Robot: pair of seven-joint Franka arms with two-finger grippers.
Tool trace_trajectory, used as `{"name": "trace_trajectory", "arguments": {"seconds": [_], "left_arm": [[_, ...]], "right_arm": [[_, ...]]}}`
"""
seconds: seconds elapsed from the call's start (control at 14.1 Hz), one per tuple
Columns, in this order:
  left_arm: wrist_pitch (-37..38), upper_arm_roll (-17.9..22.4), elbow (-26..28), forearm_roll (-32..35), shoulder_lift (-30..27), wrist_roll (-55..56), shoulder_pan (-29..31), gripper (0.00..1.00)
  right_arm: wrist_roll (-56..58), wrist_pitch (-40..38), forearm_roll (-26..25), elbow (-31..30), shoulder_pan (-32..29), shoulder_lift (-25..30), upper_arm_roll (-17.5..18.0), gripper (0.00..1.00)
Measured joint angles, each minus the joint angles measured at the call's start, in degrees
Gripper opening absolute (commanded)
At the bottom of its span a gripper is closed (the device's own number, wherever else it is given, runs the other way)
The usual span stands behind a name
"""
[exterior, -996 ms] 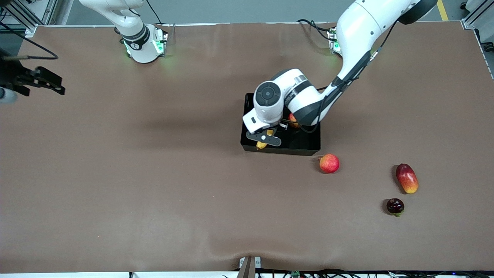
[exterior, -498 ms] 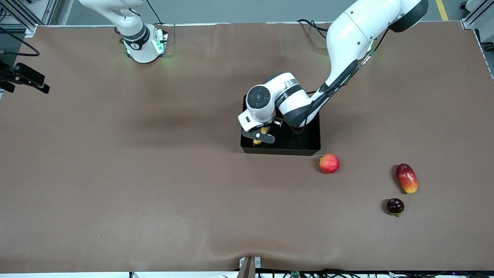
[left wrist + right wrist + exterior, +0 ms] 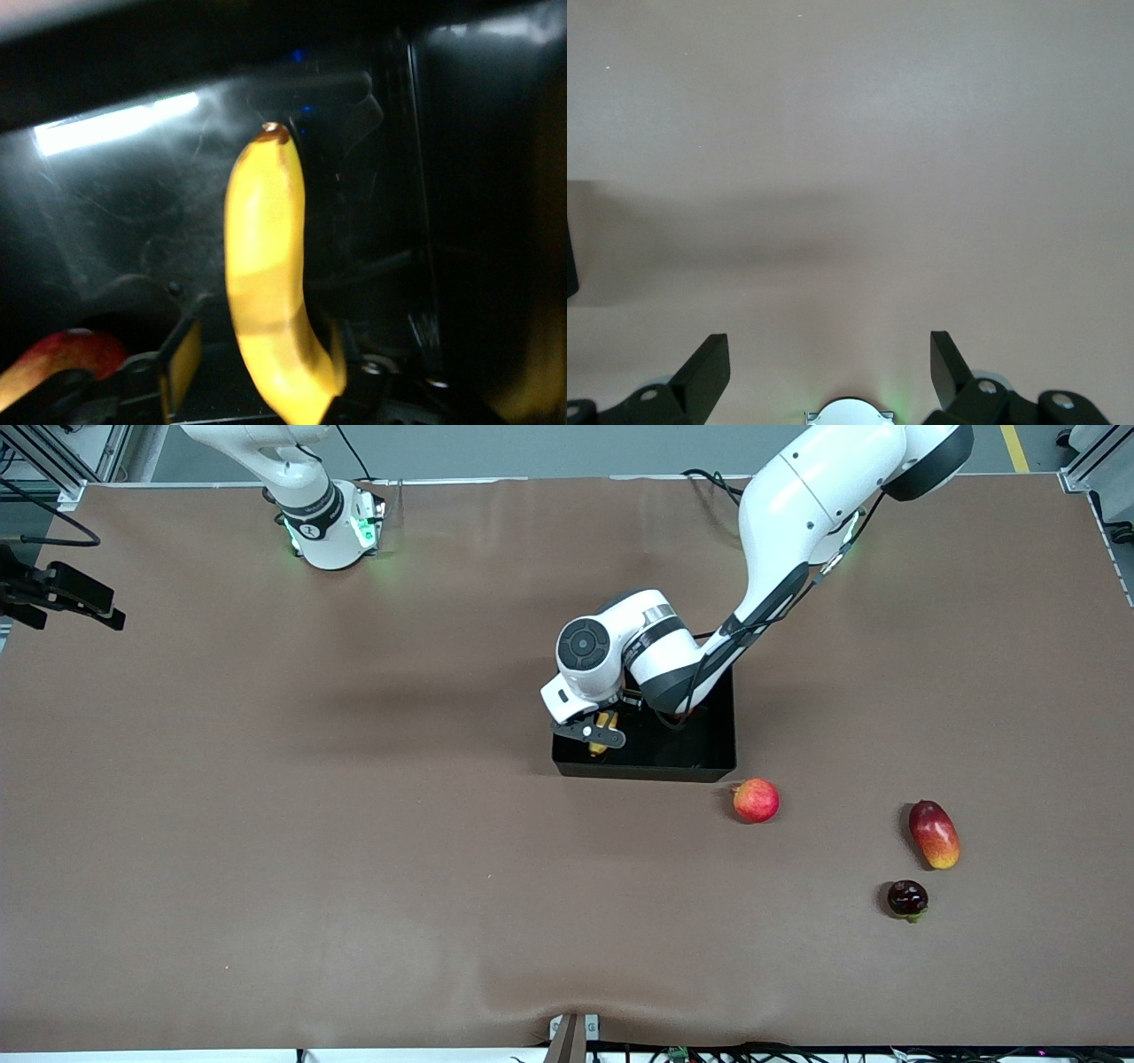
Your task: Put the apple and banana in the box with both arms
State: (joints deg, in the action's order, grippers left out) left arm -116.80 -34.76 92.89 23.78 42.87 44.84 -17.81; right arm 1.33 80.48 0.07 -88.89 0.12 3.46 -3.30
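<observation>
— Inside the box [image 3: 700,766], what is shown?

— Banana [image 3: 600,744], yellow with a dark tip, lying on the glossy black floor at the corner toward the right arm's end of the table and nearer the front camera. In the left wrist view the banana [image 3: 266,266] runs lengthwise between the fingers of the left gripper [image 3: 261,354]. The apple [image 3: 62,354] shows as a red patch on the floor of the same box [image 3: 478,177].

— And the state of the left gripper [image 3: 595,733]?

— Low in the box, jaws parted. One finger [image 3: 180,359] stands clear of the banana, with a gap between them.

— What lies outside?

— Round red fruit [image 3: 756,800], just beside the box's near corner. Mango [image 3: 934,833] and small dark fruit [image 3: 907,898], well apart from the box, toward the left arm's end.

— Where is the right gripper [image 3: 84,598]?

— At the right arm's end of the table, waiting. Its fingers [image 3: 709,367] are spread wide over bare brown table [image 3: 850,133], holding nothing.

— Any writing?

— One small mark on the right arm's dark band [image 3: 310,530], too small to read.
</observation>
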Motion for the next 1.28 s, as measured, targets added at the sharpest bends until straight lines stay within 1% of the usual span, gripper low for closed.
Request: {"name": "trace_trajectory", "arguments": {"seconds": [0.14, 0.21, 0.43, 0.57, 0.71, 0.85, 1.0, 1.28], "left_arm": [[1.1, 0.6, -2.3, 0.1, -2.2, 0.1, 1.5, 1.00], [3.0, 0.7, -3.8, 0.1, -3.9, 0.1, 3.3, 1.00], [11.0, 0.7, -8.9, 0.1, -10.6, -0.2, 11.1, 1.00], [15.5, 0.7, -11.0, 0.1, -14.9, -1.1, 16.6, 1.00], [17.8, 0.6, -11.8, 0.1, -19.1, -4.6, 22.1, 1.00], [20.8, 0.4, -11.9, -0.8, -23.3, -10.9, 26.9, 1.00], [23.4, 0.5, -12.0, -4.1, -27.3, -17.7, 30.9, 1.00], [28.8, 0.7, -11.9, -10.0, -34.1, -23.9, 36.7, 1.00]], "right_arm": [[0.0, 0.0, -0.5, 0.0, 0.1, 0.0, 0.5, 1.00], [0.0, 0.0, -0.5, 0.0, 0.2, 0.0, 0.8, 1.00], [0.0, 0.4, -0.3, -0.1, 0.4, 0.0, 1.2, 1.00], [-0.1, 2.4, -0.2, -0.2, 0.4, -0.6, 1.1, 1.00], [-0.1, 3.1, -0.2, -0.2, 0.4, -1.1, 1.1, 1.00], [-0.1, 3.1, -0.1, -0.3, 0.4, -1.3, 1.1, 1.00], [-0.1, 3.1, -0.1, -0.2, 0.4, -1.3, 1.1, 1.00], [-0.1, 3.2, 0.0, 1.1, 0.4, -1.1, 1.1, 1.00]]}}
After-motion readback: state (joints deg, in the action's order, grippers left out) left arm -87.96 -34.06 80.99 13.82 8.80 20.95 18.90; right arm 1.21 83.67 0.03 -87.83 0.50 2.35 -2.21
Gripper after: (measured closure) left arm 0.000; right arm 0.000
